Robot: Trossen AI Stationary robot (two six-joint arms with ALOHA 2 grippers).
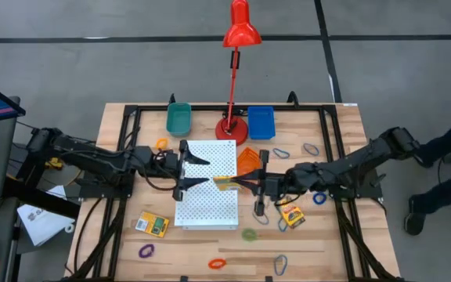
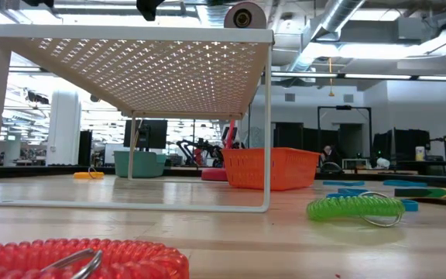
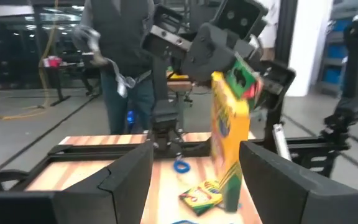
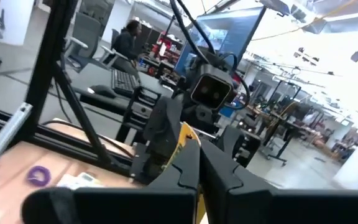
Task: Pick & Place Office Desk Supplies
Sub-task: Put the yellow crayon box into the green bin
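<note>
The wooden worktop (image 1: 319,235) carries a white perforated board (image 1: 207,184) at its middle, standing on legs like a low shelf in the low view. At the far edge sit a teal bin (image 1: 179,118) and a blue bin (image 1: 261,121), with a red desk lamp (image 1: 234,129) between them and an orange basket (image 1: 247,160) just in front.

Above the board the two arms meet. The right hand (image 1: 250,182) is clamped shut on a yellow-and-green box (image 1: 225,182), holding it out over the board's right part. The left hand (image 1: 198,172) faces it with its fingers (image 3: 120,180) part open just short of the box, not touching it as far as the left wrist view shows.

This looks like a hand-over between arms. The next move would call for the left hand to close on the box's free end before the right lets go, then carry it to a bin; a slip here would drop it onto the board.

Two more boxes lie on the worktop, one near the left front (image 1: 152,225), one under the right arm (image 1: 292,216). Small loops are scattered about: purple (image 1: 146,251), green (image 1: 250,233), orange (image 1: 217,264), blue (image 1: 319,199)
</note>
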